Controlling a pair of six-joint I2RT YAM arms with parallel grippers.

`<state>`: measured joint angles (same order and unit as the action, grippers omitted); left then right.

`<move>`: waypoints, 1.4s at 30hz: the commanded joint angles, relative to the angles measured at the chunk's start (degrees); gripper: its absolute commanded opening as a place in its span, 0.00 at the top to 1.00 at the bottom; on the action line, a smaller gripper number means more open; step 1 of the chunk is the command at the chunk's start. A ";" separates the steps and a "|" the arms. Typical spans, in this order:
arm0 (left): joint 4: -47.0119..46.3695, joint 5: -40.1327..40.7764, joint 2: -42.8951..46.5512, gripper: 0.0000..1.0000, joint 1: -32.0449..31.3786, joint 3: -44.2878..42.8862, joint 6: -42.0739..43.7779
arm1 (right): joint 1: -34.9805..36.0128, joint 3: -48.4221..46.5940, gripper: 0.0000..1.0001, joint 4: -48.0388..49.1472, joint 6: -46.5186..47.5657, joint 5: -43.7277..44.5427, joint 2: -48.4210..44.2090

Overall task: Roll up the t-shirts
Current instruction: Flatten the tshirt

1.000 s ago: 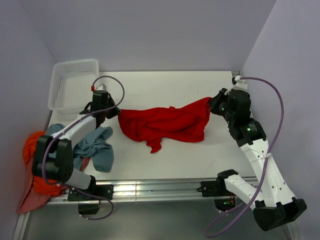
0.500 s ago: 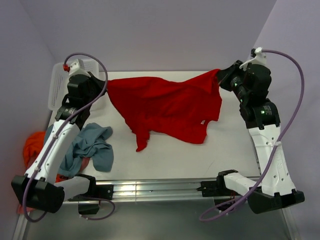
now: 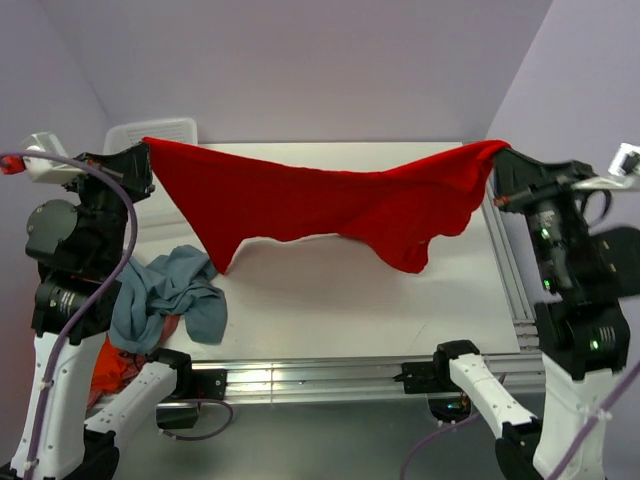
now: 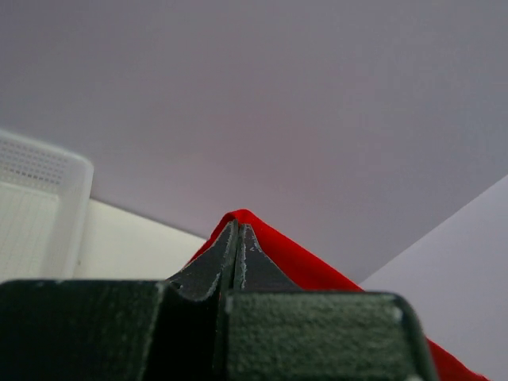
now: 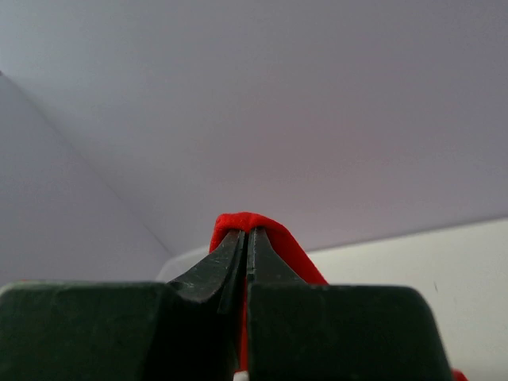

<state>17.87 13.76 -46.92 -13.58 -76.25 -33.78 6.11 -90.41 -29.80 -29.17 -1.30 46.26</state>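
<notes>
Light even, diffuse, fairly bright; walls [image 3: 300,70] carry lavender cast. Top view mostly sharp, moving right arm and claw blurred. Red t-shirt [image 3: 330,205] saturated, folds shaded softly. Shadows on white bench [image 3: 350,300] weak, soft-edged. Bright glare on metal rail [image 3: 255,378] at near edge. Wrist views: left claw [image 4: 236,228] and right claw [image 5: 248,232] dark, underlit, slightly soft; background wall grainy with faint pinkish centre.

The left arm [image 3: 55,375] and right arm [image 3: 565,405] have white shells with black joints. A purple cable [image 3: 127,240] follows each (the left one has a red tip [image 3: 10,167]). The left claw [image 4: 236,238] and right claw [image 5: 248,238] are matte black, thin-pointed.
</notes>
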 commanded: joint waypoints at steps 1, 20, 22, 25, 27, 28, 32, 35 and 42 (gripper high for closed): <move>-2.05 1.18 -0.10 1.00 -0.13 -1.45 2.05 | -0.48 -0.12 1.00 7.38 0.25 0.69 -2.23; -0.99 -4.88 3.67 1.00 -0.13 -16.30 4.51 | -0.40 -6.18 1.00 16.96 3.77 -4.85 -11.18; -1.25 -5.49 4.81 1.00 -0.13 -17.96 4.78 | -0.40 -6.35 1.00 18.37 4.56 -4.59 -13.29; -3.18 -8.91 5.08 1.00 -0.13 -19.02 5.13 | -0.48 -7.41 1.00 19.34 5.17 -3.71 -14.70; -1.70 -9.98 2.81 1.00 -0.13 -21.47 4.08 | -0.40 -10.65 1.00 17.07 5.44 -2.83 -13.57; -1.26 -9.89 1.92 1.00 -0.13 -22.10 3.90 | -0.31 -12.40 1.00 15.49 5.61 -2.22 -12.61; -1.34 -7.79 -2.47 1.00 -0.13 -21.40 2.05 | -0.31 -21.29 1.00 7.15 6.05 -2.74 -3.49; -2.48 -5.77 -5.46 1.00 -0.13 -18.68 1.79 | -0.31 -19.56 1.00 6.77 5.70 -3.44 -0.65; -8.81 -2.42 -8.37 1.00 -0.04 -4.80 1.35 | -0.31 0.30 1.00 17.40 3.33 -1.52 -4.15</move>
<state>13.28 8.43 -55.59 -13.65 -84.84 -31.35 5.85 -95.02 -16.86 -24.73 -4.73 41.30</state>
